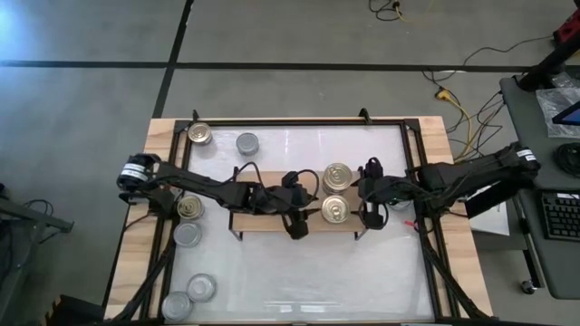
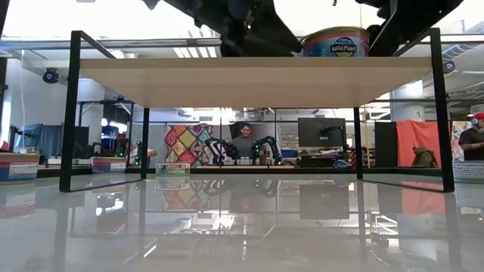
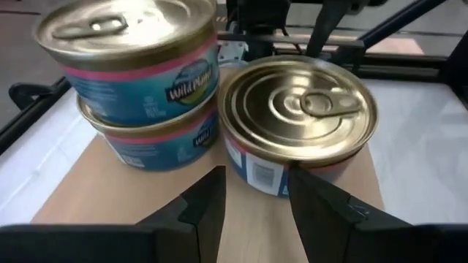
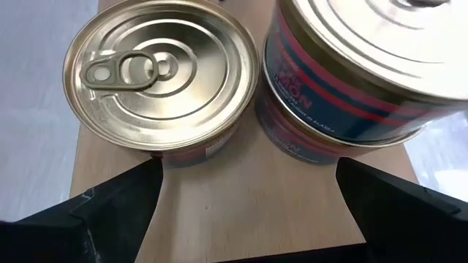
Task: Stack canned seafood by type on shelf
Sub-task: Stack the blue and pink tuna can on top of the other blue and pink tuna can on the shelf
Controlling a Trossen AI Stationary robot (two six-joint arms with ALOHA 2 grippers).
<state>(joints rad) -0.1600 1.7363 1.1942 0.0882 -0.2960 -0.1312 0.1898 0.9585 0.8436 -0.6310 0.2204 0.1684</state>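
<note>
The shelf is a light-wood board on black legs in the middle of the table. On its right part a single gold-topped can stands beside a stack of two cans. My left gripper hovers over the board just left of these cans. It is open by a narrow gap with nothing between its fingers. My right gripper is wide open just right of them. In the low view a can shows on top of the shelf.
Loose cans stand on the white tabletop to the left: a gold one and a silver one at the far left, a gold one and several silver ones nearer. The shelf's left half is bare.
</note>
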